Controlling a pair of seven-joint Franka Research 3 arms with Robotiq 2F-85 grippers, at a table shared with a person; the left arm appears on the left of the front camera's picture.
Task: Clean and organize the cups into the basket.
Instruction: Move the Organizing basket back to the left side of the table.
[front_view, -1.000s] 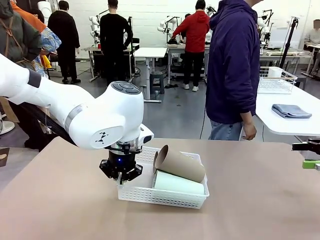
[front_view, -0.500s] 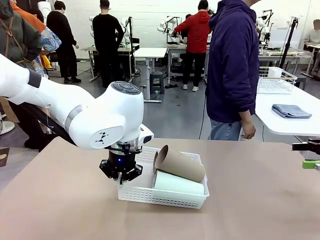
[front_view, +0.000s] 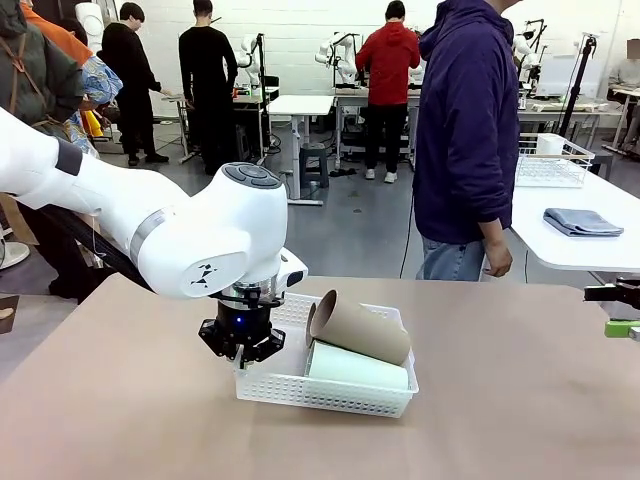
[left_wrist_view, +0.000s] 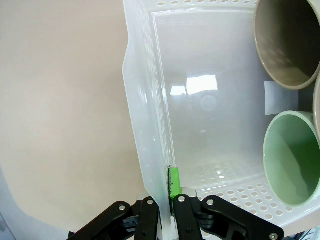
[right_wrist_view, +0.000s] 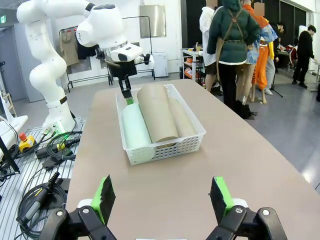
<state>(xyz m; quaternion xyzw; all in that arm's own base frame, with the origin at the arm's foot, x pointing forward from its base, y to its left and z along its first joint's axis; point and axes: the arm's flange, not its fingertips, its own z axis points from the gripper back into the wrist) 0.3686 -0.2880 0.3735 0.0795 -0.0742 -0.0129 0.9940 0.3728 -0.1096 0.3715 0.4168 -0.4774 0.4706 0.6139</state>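
From the front, the left pincer (front_view: 242, 345) is down at the left end of the white basket (front_view: 330, 392), which sits mid-table (front_view: 120, 420) with three cups lying on their sides inside, one tan cup (front_view: 357, 327) propped partly on top of the mint cup (front_view: 357, 366). My guess is it's grabbing the end wall so it can slide or straighten the basket, since the cups are already in. In the left wrist view you can see why: the pincer is clamped shut on the basket's thin wall, one finger (left_wrist_view: 174, 186) inside and the other outside, cup mouths facing it. From the right wrist view, the right pincer (right_wrist_view: 162, 197) hangs wide open, holding nothing, well back from the basket, probably just keeping out of the way.
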